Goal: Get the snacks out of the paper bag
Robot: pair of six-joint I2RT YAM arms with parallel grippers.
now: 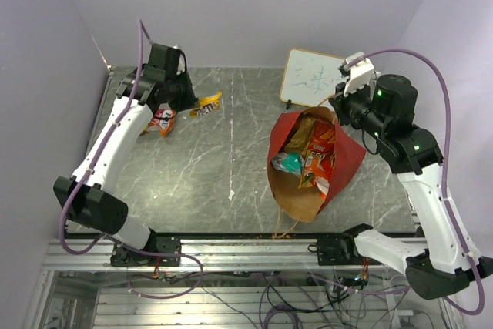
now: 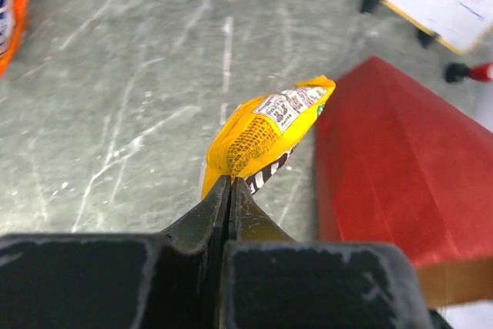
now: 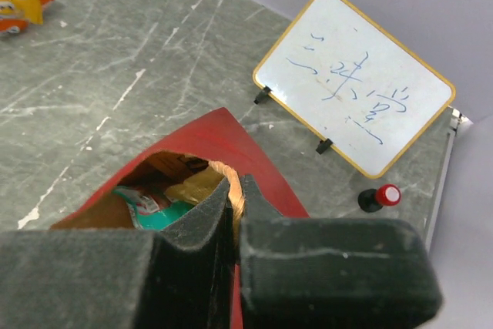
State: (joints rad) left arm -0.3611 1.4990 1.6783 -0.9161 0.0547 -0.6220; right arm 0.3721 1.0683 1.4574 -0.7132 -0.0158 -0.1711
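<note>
A: Where should the yellow packet (image 2: 258, 132) go?
B: Down onto the table (image 1: 223, 190) near the orange packet (image 1: 162, 121), well apart from the paper bag (image 1: 348, 161). Lower it flat before letting go.
A: And the jaws?
B: The left gripper (image 2: 231, 182) is pinched tight on the packet's corner. The right gripper (image 3: 234, 186) is clamped on the bag's far rim, with more snacks (image 1: 314, 156) inside

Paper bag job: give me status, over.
Left gripper shut on yellow packet. Right gripper shut on paper bag rim. Several snacks inside. Nothing blocking.
</note>
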